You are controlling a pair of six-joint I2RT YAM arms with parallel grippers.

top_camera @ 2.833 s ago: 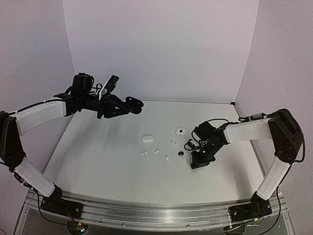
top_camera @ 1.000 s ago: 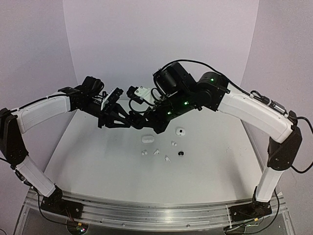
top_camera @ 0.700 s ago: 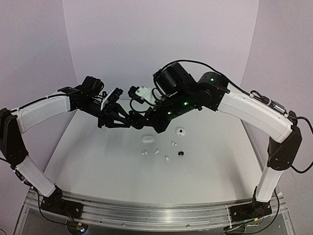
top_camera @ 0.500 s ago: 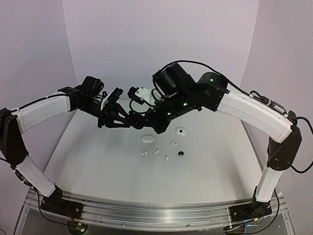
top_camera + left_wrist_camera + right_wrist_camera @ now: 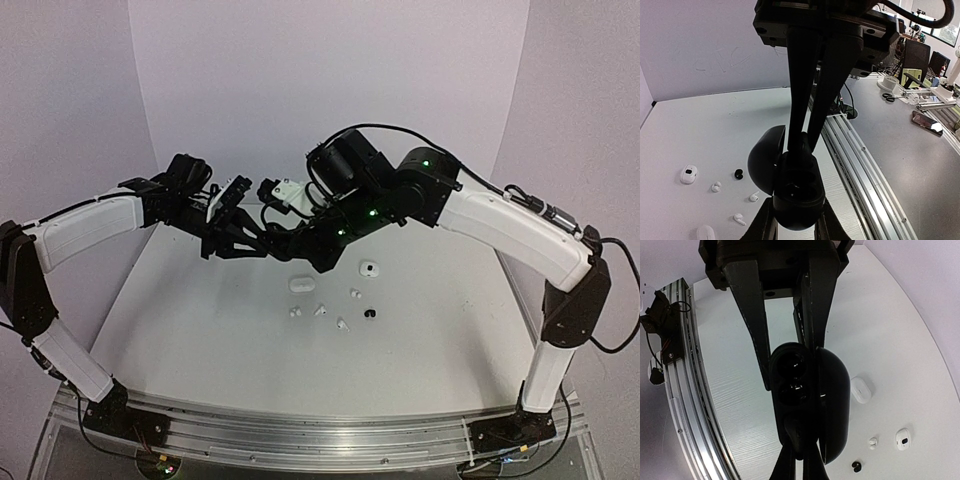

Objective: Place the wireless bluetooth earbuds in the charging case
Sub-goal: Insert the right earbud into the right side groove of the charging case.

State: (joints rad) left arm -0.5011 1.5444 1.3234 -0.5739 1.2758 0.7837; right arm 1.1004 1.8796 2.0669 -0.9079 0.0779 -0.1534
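- Table: white, with the loose parts grouped at its centre.
- Right arm: a few seconds ago it was low at the right of the table, beside the loose parts. It is now raised and reaches left to meet the left arm in mid-air over the far centre. Over the last second it has only crept slightly left. Judgement: pick-up is done and insertion is in hand.
- Left gripper: jaws closed on the black case, gripped at its body, with the lid swung open and the sockets exposed.
- Right gripper: jaws fully closed, tips at the mouth of the black case. A dark rounded lump at the tips looks like a black bud; dark on dark, so this is not certain.
- White case: closed, on the table below the grippers. A small white case lies to its right.
- White buds: four, lying loose near the white cases.
- Loose black bud: on the table, right of the white buds.
- Markings: no brand, label or writing is legible.
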